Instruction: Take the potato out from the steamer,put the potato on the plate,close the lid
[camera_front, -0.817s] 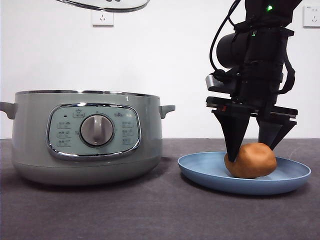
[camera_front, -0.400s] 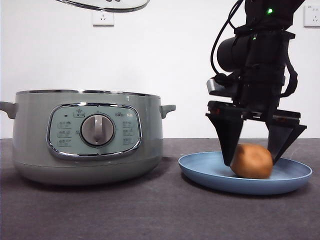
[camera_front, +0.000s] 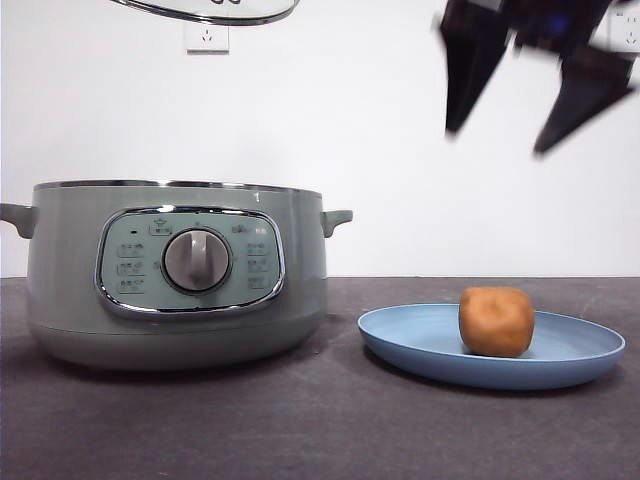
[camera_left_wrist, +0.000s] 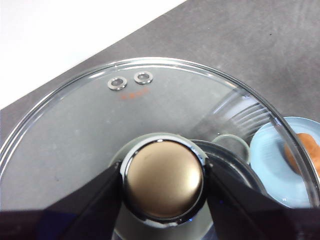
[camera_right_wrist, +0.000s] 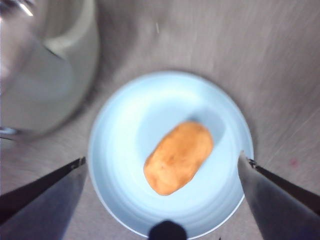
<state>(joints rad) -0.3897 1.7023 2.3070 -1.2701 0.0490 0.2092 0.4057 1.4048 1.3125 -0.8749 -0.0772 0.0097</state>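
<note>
The orange-brown potato (camera_front: 496, 321) lies alone on the blue plate (camera_front: 400, 346), right of the pale green steamer (camera_front: 170, 270). The steamer has no lid on it. My right gripper (camera_front: 497, 140) is open and empty, high above the plate and blurred. In the right wrist view it (camera_right_wrist: 161, 157) looks down on the potato (camera_right_wrist: 178, 157) and the plate (camera_right_wrist: 125, 130). My left gripper (camera_left_wrist: 163, 185) is shut on the knob (camera_left_wrist: 163, 178) of the glass lid (camera_left_wrist: 75, 130). It holds the lid (camera_front: 210, 10) high above the steamer.
The steamer's side handle (camera_front: 337, 217) points toward the plate, with a gap of dark table (camera_front: 340, 420) between them. A white wall with sockets (camera_front: 206, 38) stands behind. The left wrist view shows the plate (camera_left_wrist: 270, 155) through the lid's edge.
My right gripper has opened, let go of the potato and risen well above the plate. The potato has settled on the plate. The lid stays held high.
</note>
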